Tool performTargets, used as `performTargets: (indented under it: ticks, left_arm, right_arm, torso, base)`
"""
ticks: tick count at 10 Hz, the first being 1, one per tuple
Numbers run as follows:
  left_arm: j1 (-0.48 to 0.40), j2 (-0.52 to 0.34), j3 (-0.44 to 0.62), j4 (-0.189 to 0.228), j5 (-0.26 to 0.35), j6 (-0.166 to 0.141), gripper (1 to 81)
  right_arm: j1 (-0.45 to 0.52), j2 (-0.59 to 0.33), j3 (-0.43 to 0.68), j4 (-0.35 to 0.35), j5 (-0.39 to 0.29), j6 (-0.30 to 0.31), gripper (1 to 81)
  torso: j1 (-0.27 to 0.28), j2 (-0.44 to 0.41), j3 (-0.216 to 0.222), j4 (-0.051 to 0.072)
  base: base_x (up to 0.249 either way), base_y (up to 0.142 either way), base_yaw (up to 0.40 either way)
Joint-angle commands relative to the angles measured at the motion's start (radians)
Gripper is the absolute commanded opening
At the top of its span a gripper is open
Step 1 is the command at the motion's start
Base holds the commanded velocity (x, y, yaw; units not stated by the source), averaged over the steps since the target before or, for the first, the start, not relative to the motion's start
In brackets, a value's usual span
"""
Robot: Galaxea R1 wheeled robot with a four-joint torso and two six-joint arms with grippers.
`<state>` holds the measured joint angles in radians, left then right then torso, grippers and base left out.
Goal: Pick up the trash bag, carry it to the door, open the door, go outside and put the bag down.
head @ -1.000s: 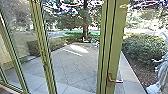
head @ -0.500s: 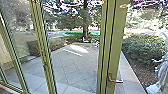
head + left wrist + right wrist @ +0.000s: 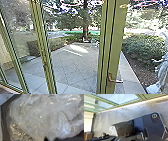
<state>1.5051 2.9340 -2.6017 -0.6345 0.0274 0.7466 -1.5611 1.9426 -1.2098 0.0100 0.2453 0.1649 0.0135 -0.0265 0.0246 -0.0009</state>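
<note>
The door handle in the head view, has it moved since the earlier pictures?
No. The door handle keeps the same place and the same angle against the bush and paving outside.

Illumination: bright daylight entered from outdoors.
Left of the green door post [image 3: 117,37], a sunlit patch [image 3: 79,48] lay on shaded paving [image 3: 72,72]; to both sides of the post, glare whitened the upper foliage [image 3: 147,18].

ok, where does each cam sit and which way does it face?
Head: high up, forward and down past green door frames to paving outside.
Left wrist: left arm, close on the crumpled, translucent trash bag.
Right wrist: right arm, over the floor and the robot's dark plate.
Shared: green door frames in head and right wrist; likely the trash bag in both wrists.
</note>
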Motion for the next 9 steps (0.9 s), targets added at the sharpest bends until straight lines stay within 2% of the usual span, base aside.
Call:
performTargets:
  ticks: [1,3,6,7,9]
  left_arm:
    - [-0.058,-0.005,0.002,0.001,0.075,0.002,1.0]
    - [-0.059,-0.002,0.002,-0.001,0.074,0.000,1.0]
    - [-0.059,0.002,0.002,-0.001,0.072,0.000,1.0]
    - [-0.059,0.001,0.000,-0.001,0.072,0.000,1.0]
    - [-0.059,0.007,-0.009,-0.004,0.072,0.000,1.0]
  right_arm:
    - [0.127,-0.178,0.137,0.088,-0.020,0.001,81.1]
    - [0.193,-0.257,0.205,0.129,-0.024,0.001,81.1]
    - [0.307,-0.327,0.270,0.203,-0.038,0.001,81.1]
    - [0.363,-0.354,0.288,0.234,-0.059,0.001,81.1]
    - [0.506,-0.394,0.311,0.280,-0.176,0.005,81.1]
  torso:
    - [0.000,0.000,0.000,0.000]
    - [0.000,0.000,0.000,0.000]
    - [0.000,0.000,0.000,0.000]
    - [0.000,0.000,0.000,0.000]
    - [0.000,0.000,0.000,0.000]
  base:
    - [0.000,0.000,0.000]
    - [0.000,0.000,0.000]
    - [0.000,0.000,0.000]
    - [0.000,0.000,0.000]
    - [0.000,0.000,0.000]
